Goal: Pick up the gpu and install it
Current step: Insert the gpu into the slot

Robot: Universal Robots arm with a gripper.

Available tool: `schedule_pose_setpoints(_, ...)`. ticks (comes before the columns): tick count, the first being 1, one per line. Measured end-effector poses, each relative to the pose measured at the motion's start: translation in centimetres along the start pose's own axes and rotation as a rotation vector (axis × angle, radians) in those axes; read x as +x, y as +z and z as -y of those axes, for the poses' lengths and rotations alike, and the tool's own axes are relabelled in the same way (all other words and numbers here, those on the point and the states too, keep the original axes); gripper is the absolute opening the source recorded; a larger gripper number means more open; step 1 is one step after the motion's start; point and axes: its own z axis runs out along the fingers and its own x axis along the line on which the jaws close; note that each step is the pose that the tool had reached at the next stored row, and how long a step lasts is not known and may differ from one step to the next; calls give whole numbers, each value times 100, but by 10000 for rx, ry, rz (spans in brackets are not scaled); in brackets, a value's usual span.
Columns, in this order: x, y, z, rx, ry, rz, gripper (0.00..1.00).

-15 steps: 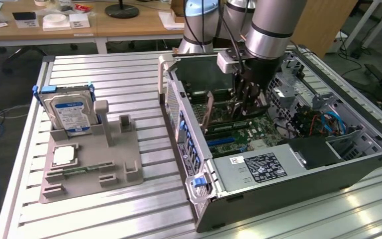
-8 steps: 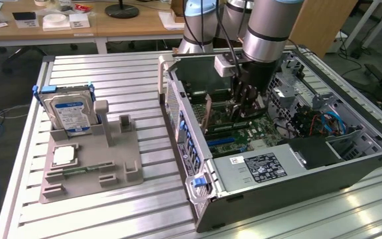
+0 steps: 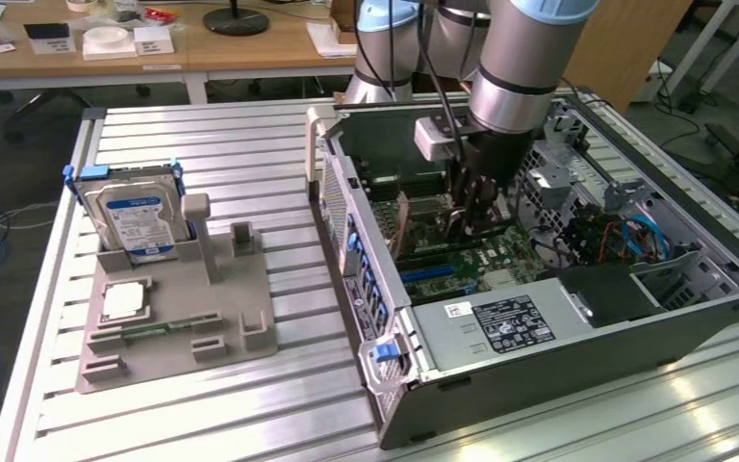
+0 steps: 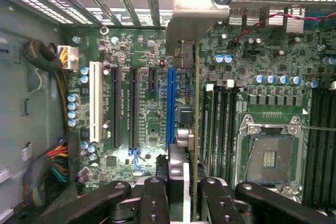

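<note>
Inside the case (image 3: 575,346), just beside the blue slot (image 4: 170,106), we are holding the gpu (image 4: 189,56) edge-on, our fingers (image 4: 155,200) gripping it narrowly at one end.

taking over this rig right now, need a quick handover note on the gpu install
Hand: shut on the gpu, inside the open computer case.
Gpu: held edge-on over the motherboard, alongside the long blue slot, bracket end toward the rear slot openings.
Done: gpu picked up and brought into the case.
Left: seating it. Cannot tell whether it has entered a slot. Hand has not let go.
</note>
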Motion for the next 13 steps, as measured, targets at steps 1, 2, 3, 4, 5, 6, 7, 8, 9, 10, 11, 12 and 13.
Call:
schedule_pose_setpoints(1, 7, 6, 0, 1, 1, 48, 28)
schedule_pose_setpoints(2, 11, 9, -1, 2, 2, 57, 28)
schedule_pose_setpoints(3, 14, 11, -1, 1, 3, 59, 28)
schedule_pose_setpoints(4, 17, 13, -1, 2, 2, 60, 28)
schedule_pose_setpoints(5, 18, 15, -1, 2, 1, 59, 28)
schedule_pose_setpoints(6, 19, 17, -4, 1, 1, 58, 28)
schedule_pose_setpoints(7, 19, 23, -10, 1, 1, 58, 28)
schedule_pose_setpoints(8, 19, 30, -18, 1, 1, 57, 28)
schedule_pose_setpoints(9, 20, 36, -22, 1, 0, 57, 28)
schedule_pose_setpoints(10, 22, 39, -23, 0, 0, 56, 28)
schedule_pose_setpoints(11, 27, 43, -24, 0, 0, 57, 28)
schedule_pose_setpoints(12, 34, 46, -24, 1, 4, 58, 28)
schedule_pose_setpoints(13, 39, 48, -25, 1, 16, 57, 28)
